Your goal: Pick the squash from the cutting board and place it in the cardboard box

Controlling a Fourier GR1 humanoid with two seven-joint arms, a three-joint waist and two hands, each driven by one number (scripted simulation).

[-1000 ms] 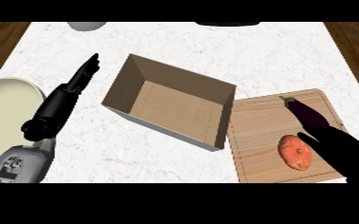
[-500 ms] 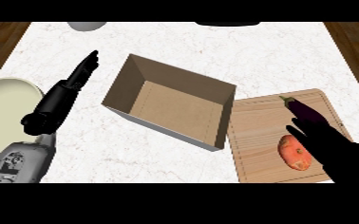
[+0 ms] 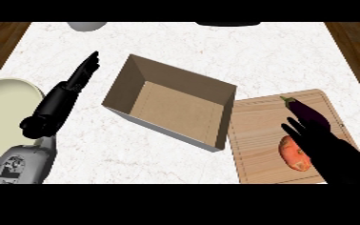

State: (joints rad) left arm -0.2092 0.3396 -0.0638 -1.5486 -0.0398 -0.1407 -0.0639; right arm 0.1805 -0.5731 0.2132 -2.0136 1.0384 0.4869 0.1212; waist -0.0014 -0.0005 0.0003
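Upright-ish, squash long axis near-far on cutting board.

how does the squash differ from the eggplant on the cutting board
The squash is orange and rounded; the eggplant is dark purple, long and slim with a green stem. The squash lies nearer the view's lower edge, partly covered by the right hand; the eggplant lies farther up, angled along the board's right side and mostly in view. Both rest on the cutting board.

Orange squash on a pale wood-grain cutting board, dark purple eggplant beside it, tan cardboard box, white marble-veined counter, black hands, cream plate.
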